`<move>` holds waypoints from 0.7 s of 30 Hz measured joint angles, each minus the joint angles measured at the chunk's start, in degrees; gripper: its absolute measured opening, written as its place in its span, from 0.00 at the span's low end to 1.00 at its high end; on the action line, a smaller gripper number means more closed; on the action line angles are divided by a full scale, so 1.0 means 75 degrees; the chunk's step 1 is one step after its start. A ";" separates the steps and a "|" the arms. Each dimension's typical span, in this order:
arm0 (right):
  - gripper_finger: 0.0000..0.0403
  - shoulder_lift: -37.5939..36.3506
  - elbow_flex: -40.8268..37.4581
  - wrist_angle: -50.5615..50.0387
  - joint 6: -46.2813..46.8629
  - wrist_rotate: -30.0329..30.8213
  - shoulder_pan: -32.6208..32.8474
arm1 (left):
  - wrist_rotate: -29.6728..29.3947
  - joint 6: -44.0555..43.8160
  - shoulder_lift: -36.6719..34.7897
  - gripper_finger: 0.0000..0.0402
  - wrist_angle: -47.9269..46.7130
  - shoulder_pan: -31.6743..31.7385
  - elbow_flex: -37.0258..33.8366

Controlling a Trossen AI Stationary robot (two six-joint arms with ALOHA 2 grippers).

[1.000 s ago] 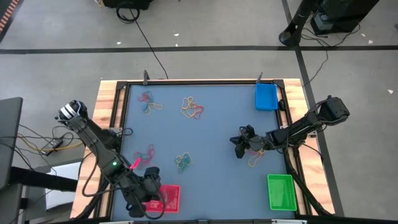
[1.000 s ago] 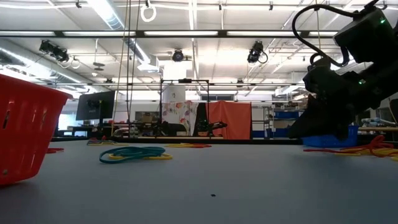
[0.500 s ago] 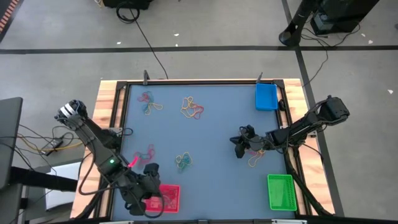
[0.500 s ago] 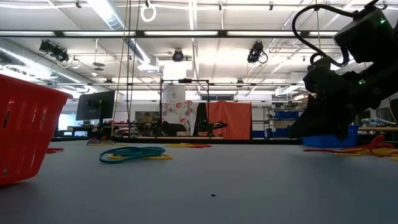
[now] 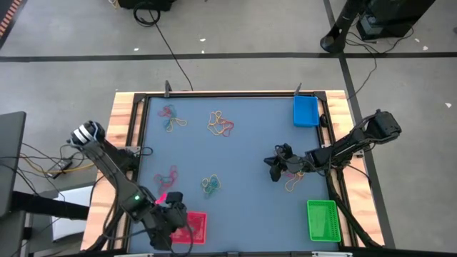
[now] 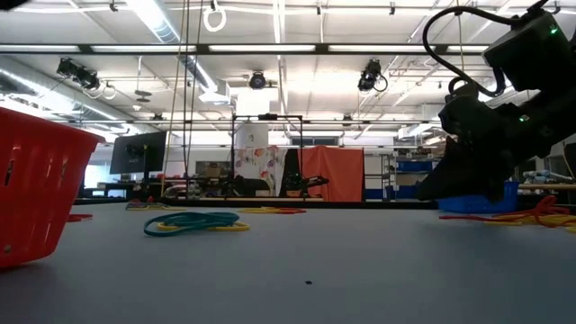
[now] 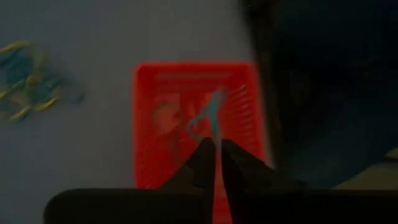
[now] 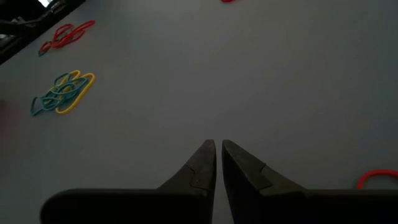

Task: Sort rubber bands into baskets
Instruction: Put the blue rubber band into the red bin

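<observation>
At the lower left of the high view, the left gripper (image 5: 173, 216) hangs over the red slatted plastic basket (image 5: 196, 228), its jaws slightly apart with no rubber band between them. Right of centre, the right gripper (image 5: 273, 168) rests with jaws pressed together near a red-yellow band cluster (image 5: 293, 183) on the blue-grey worktop (image 5: 243, 153).

Table (image 5: 243, 153): flat blue-grey top, black rim, wooden border on the left and right sides.

Directly on it:
- blue basket (image 5: 305, 111) in the far right corner
- green basket (image 5: 321, 219) in the near right corner
- red basket (image 5: 189, 227) at the near edge, left of centre
- rubber bands in five loose clusters: pink/yellow far left (image 5: 171, 118), orange/yellow far centre (image 5: 221, 123), pink/red mid-left (image 5: 166, 177), teal/yellow near centre (image 5: 210, 185), yellow/red on the right (image 5: 293, 181) between blue and green baskets
</observation>
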 joint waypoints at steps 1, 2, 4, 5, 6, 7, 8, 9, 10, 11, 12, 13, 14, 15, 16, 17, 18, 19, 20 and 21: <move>0.10 0.0001 -0.0001 0.0002 0.0000 0.0003 -0.0001 | -0.0126 -0.0127 0.0001 0.12 -0.0319 0.0050 -0.0003; 0.10 0.0001 -0.0001 0.0003 0.0000 0.0000 0.0000 | -0.0344 -0.0324 -0.0016 0.14 -0.0690 0.0122 -0.0003; 0.10 0.0000 -0.0001 0.0003 0.0003 0.0000 0.0000 | -0.0895 -0.0842 -0.0084 0.19 -0.1684 0.0252 -0.0003; 0.10 0.0000 -0.0001 0.0003 0.0002 -0.0002 0.0000 | -0.1156 -0.1098 -0.0111 0.20 -0.2148 0.0317 -0.0003; 0.10 0.0001 -0.0001 0.0001 0.0003 -0.0003 0.0000 | -0.1341 -0.1309 -0.0127 0.22 -0.2502 0.0383 -0.0003; 0.10 0.0001 -0.0001 0.0000 0.0003 -0.0003 0.0000 | -0.1386 -0.1416 -0.0133 0.23 -0.2750 0.0456 -0.0003; 0.10 0.0001 -0.0001 0.0003 0.0003 -0.0003 0.0000 | -0.1379 -0.1491 -0.0133 0.24 -0.2989 0.0530 -0.0003; 0.10 0.0001 -0.0001 0.0002 0.0003 -0.0003 0.0000 | -0.1379 -0.1540 -0.0133 0.24 -0.3206 0.0594 -0.0003; 0.10 0.0001 -0.0001 0.0000 0.0003 -0.0003 0.0000 | -0.1389 -0.1593 -0.0133 0.24 -0.3405 0.0673 -0.0003; 0.10 0.0001 -0.0001 0.0003 0.0003 -0.0003 0.0000 | -0.1418 -0.1611 -0.0133 0.25 -0.3488 0.0757 -0.0026; 0.10 0.0001 -0.0001 0.0000 0.0003 -0.0003 0.0000 | -0.1440 -0.1613 -0.0139 0.25 -0.3437 0.0864 -0.0112; 0.10 0.0001 -0.0001 0.0000 0.0003 -0.0003 0.0000 | -0.1438 -0.1560 -0.0142 0.24 -0.3389 0.0983 -0.0250; 0.10 0.0001 -0.0001 0.0000 -0.0009 -0.0004 0.0000 | -0.1416 -0.1511 -0.0139 0.24 -0.3365 0.1090 -0.0448; 0.10 0.0001 -0.0001 0.0001 -0.0028 -0.0005 0.0000 | -0.1336 -0.1504 -0.0136 0.24 -0.3367 0.1199 -0.0676; 0.10 0.0001 -0.0001 0.0000 -0.0029 -0.0004 0.0000 | -0.1238 -0.1501 -0.0136 0.24 -0.3366 0.1316 -0.0941; 0.10 0.0001 -0.0001 0.0000 -0.0040 -0.0004 0.0000 | -0.1104 -0.1474 -0.0136 0.24 -0.3303 0.1439 -0.1217; 0.10 0.0001 -0.0001 0.0000 -0.0072 -0.0005 0.0000 | -0.0928 -0.1412 -0.0136 0.24 -0.3180 0.1573 -0.1519; 0.10 0.0001 -0.0001 0.0000 -0.0106 -0.0004 0.0000 | -0.0753 -0.1281 -0.0133 0.24 -0.3019 0.1709 -0.1830; 0.10 0.0001 -0.0001 0.0000 -0.0164 -0.0005 0.0000 | -0.0617 -0.1234 -0.0149 0.24 -0.2855 0.1822 -0.2101; 0.10 -0.0002 -0.0001 0.0000 -0.0203 -0.0005 0.0000 | -0.0491 -0.1161 -0.0233 0.24 -0.2643 0.1913 -0.2380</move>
